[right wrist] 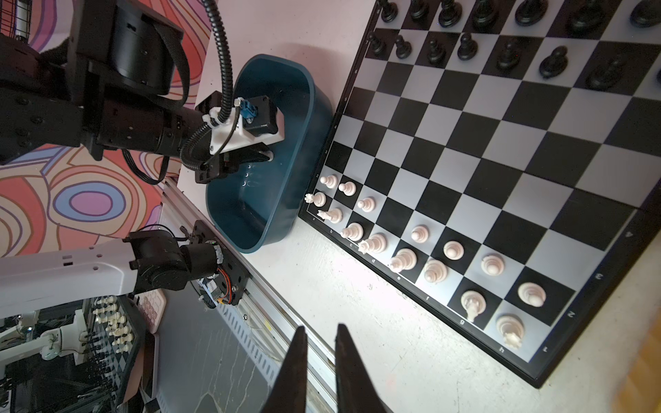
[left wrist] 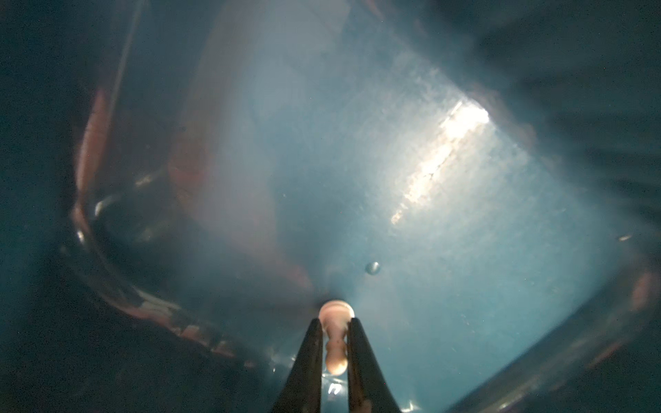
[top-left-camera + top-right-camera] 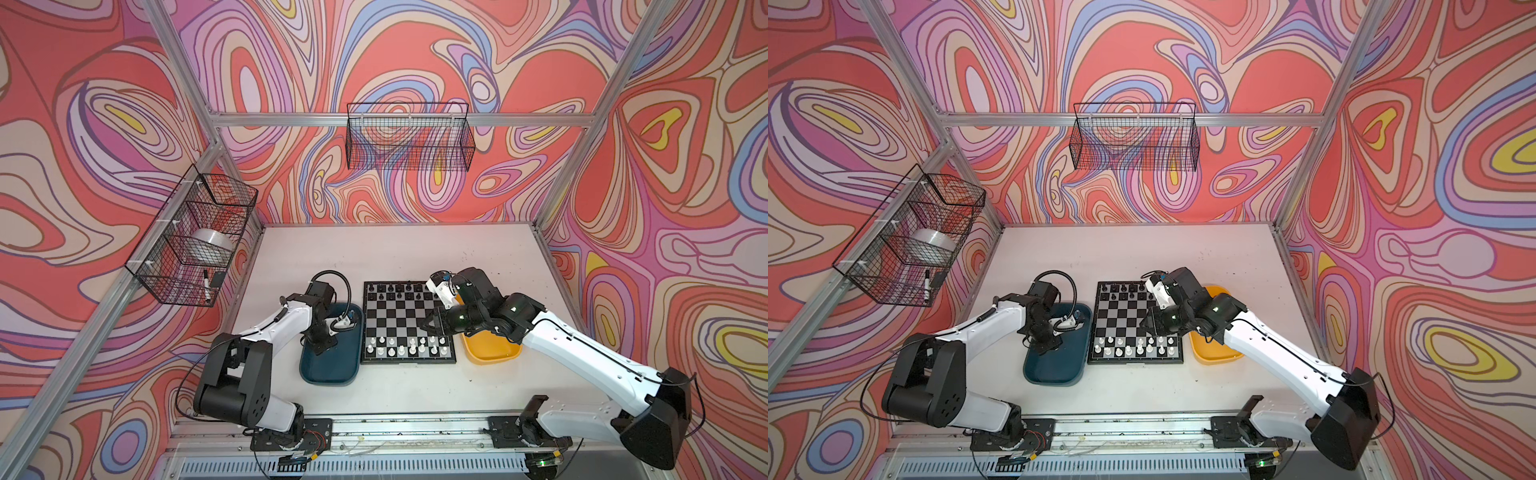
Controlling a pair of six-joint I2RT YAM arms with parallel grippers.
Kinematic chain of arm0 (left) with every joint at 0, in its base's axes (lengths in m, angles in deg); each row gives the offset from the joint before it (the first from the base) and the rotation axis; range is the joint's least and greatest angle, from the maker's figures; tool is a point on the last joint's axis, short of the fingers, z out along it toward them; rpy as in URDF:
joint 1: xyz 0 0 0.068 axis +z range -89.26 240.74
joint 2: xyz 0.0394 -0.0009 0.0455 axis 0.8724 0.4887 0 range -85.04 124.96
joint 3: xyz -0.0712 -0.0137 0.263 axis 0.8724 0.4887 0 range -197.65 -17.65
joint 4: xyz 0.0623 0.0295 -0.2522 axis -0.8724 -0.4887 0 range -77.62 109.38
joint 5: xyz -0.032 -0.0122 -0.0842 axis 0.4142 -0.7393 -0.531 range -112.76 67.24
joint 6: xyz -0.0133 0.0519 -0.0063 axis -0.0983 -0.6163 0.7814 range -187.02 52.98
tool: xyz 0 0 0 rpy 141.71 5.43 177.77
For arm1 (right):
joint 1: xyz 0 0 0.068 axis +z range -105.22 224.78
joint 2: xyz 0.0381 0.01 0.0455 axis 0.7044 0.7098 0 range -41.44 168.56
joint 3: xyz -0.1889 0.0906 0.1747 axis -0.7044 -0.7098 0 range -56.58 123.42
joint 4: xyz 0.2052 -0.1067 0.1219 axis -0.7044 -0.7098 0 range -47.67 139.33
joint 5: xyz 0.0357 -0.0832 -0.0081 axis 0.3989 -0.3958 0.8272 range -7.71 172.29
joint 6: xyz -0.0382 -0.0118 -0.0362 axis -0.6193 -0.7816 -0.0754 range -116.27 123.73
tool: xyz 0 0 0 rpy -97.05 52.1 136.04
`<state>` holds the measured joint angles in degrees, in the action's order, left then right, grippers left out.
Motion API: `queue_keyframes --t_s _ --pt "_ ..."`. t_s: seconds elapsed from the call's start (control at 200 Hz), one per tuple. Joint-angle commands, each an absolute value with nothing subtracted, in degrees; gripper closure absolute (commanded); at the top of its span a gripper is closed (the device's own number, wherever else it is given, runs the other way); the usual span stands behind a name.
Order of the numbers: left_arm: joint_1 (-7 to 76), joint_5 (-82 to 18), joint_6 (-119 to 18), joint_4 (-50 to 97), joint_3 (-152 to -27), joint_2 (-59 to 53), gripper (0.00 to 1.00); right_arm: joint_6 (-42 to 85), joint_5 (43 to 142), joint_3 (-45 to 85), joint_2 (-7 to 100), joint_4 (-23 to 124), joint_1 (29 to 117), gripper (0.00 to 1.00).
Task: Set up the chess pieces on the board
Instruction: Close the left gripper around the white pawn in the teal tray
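board [image 3: 399,322]: black pieces [image 3: 381,296] far rows, white pieces [image 3: 391,352] near rows | white pawn [image 2: 336,339]: gripped

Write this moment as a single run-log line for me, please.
left gripper: shut on white chess piece, inside teal tray | right gripper: slightly open, empty, at board edge

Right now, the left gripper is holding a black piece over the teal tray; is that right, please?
Not quite: the piece is white, not black, as the left wrist view shows. The left gripper does hold it over the teal tray.
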<state>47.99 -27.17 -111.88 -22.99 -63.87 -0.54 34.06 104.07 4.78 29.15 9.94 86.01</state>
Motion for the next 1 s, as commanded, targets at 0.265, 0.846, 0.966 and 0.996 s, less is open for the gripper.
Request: queue_keyframes --t_s 0.265,0.846,0.966,0.996 --pt "48.24 -26.29 -113.17 -23.26 -63.09 -2.42 0.8 33.35 103.25 4.76 29.27 9.61 86.22 0.85" --pt "48.22 -26.34 -113.34 -23.33 -62.76 -3.13 0.85 33.56 103.23 4.06 28.73 10.02 86.26 0.85" --pt "48.18 -26.28 -113.36 -23.25 -62.43 -3.39 0.85 33.59 103.21 3.97 28.78 10.18 86.26 0.85" --pt "48.24 -26.28 -113.43 -23.25 -62.39 -3.48 0.85 33.54 103.21 3.9 28.8 10.21 86.26 0.85"
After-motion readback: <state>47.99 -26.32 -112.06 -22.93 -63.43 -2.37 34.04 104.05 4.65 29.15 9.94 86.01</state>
